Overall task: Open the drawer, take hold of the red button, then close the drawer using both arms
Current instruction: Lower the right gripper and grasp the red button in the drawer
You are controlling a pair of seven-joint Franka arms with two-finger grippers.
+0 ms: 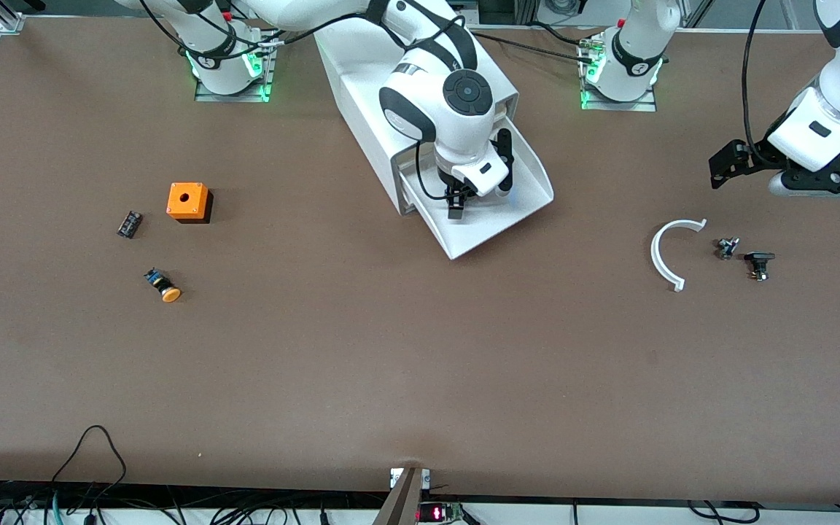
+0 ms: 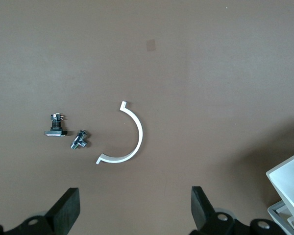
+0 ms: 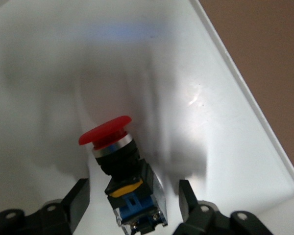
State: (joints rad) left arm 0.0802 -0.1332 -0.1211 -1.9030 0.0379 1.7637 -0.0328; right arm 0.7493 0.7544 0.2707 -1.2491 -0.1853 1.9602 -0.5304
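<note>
Table (image 1: 391, 364) near the front camera is bare brown; next back, toward the right arm's end, an orange-capped button (image 1: 163, 286), a small black part (image 1: 129, 224) and an orange cube (image 1: 188, 201). Toward the left arm's end lie a white half-ring (image 1: 666, 257) and two small metal fittings (image 1: 728, 248). Drawer (image 1: 496, 208) is pulled out of the white cabinet (image 1: 391, 109) — right gripper (image 1: 456, 205) is down inside it, fingers spread either side of the red-capped button (image 3: 120, 156), which lies on the drawer floor, not clamped. Left gripper (image 1: 792, 171) hangs above the table over the fittings — released, jaws wide apart.
</note>
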